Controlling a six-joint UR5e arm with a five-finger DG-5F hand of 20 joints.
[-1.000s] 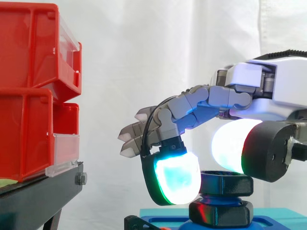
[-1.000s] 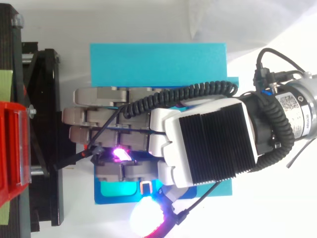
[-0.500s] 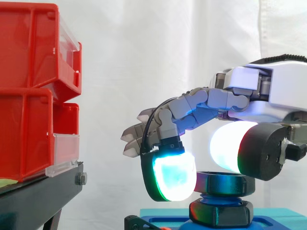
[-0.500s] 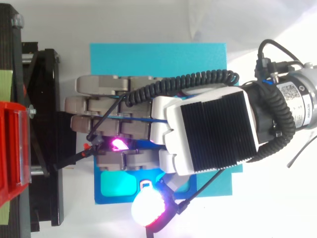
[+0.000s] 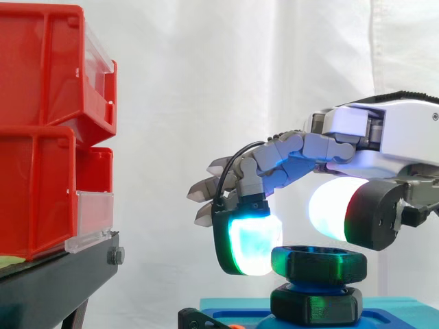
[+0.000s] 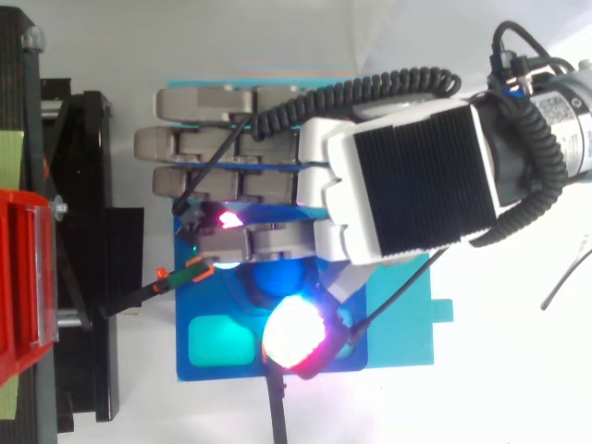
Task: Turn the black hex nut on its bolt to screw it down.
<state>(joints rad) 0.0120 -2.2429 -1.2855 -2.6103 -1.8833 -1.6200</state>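
Here the hand (image 5: 405, 137) reaches in from the right and arches over the black hex nut (image 5: 317, 264). The nut sits high on its blue bolt (image 6: 277, 276), above a second black nut (image 5: 315, 305) that is seated on the blue fixture plate (image 6: 268, 365). A thin band of blue thread shows between the two, so the upper nut seems to have some travel left before it is down.

The hand is loosely spread and pinches nothing. In the side view one cyan-green fingertip pad (image 5: 250, 245) hangs at the nut's left edge, level with its flank, and looks to be touching it or just beside it. The white thumb pad (image 5: 333, 209) hovers slightly above the nut's rim rather than on its side. From above, the thumb pad (image 6: 294, 335) and that bent finger lie on opposite sides of the bolt. That is where they need to be to close on two opposite faces of the nut. The other fingers lie side by side and reach past the bolt towards the stand, out of the way.

This reads as a pose between grips: opened wide enough to clear the corners, with the thumb raised so that it does not drag the nut backwards. The next grip would need the thumb brought down to the height of the flank.

The fixture plate rests on a teal board (image 6: 398, 333), which keeps the bolt upright and stops it from turning. The red bins (image 5: 41, 137) on their black stand (image 5: 48, 288) are well to the left and play no part.
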